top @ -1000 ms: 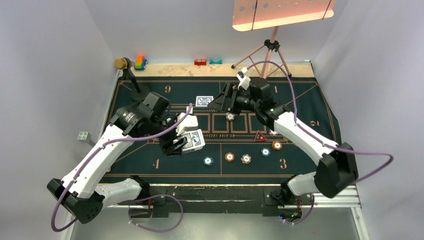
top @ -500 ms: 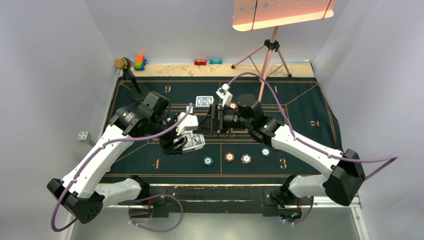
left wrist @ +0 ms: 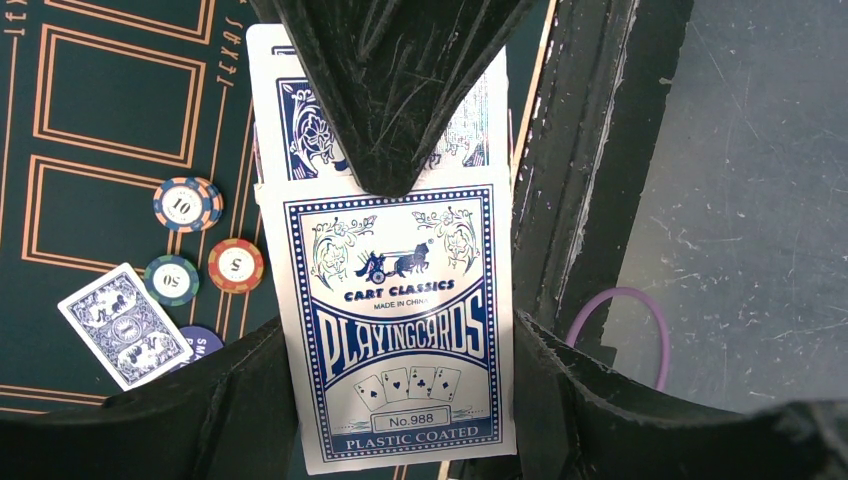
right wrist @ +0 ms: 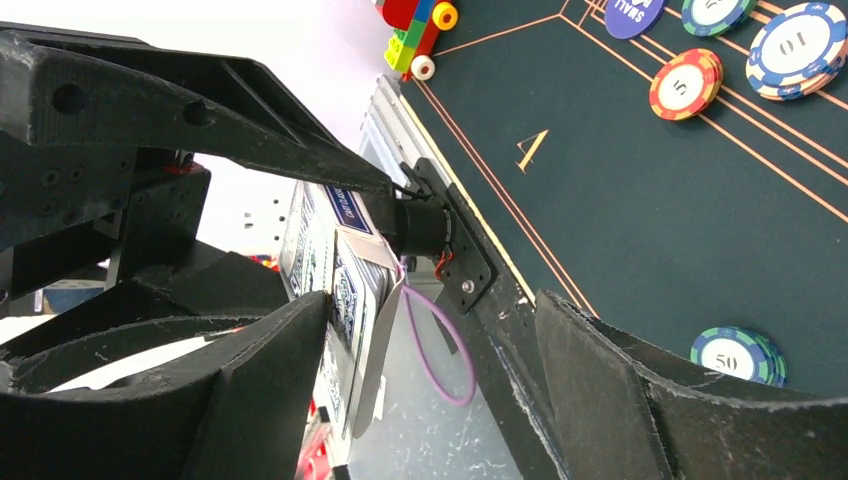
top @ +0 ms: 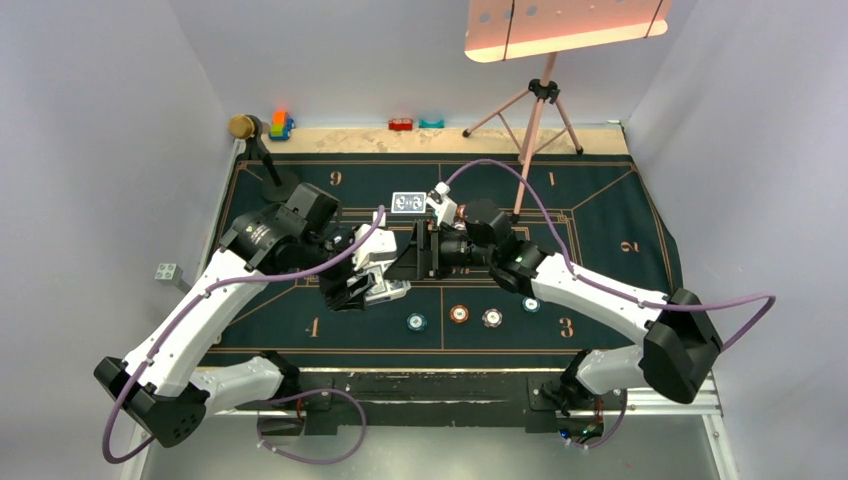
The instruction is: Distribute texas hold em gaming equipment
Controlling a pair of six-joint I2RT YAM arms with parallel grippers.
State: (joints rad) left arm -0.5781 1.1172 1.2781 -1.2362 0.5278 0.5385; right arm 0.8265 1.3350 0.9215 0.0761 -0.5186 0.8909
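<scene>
Early going, by the look of the mat. Holding the card box (left wrist: 400, 340) pinched between the fingers of the left gripper (top: 362, 288), up off the felt mat (top: 620, 215) left of centre, with blue card backs poking out of the open top. Poised opposite with the right gripper (right wrist: 435, 310), fingers spread wide either side of the box's open end and gripping nothing (lined up to draw a card, by my reading, though hard to tell from this angle whether a pad touches the box). Counting just 1 dealt card (top: 407, 202), face down on the far side of the mat, between the 6 and 1 seat marks. Spotting 4 chips in a loose row near the front line: a teal chip (top: 416, 322), an orange chip (top: 459, 314), a white chip (top: 492, 318) and a second teal chip (top: 531, 304). Catching a dark-blue button (left wrist: 200, 340) beside the dealt card in the left wrist view. Calling it barely started: nearly the whole deck left to deal, and chips bunched together, not shared out to any seat.
</scene>
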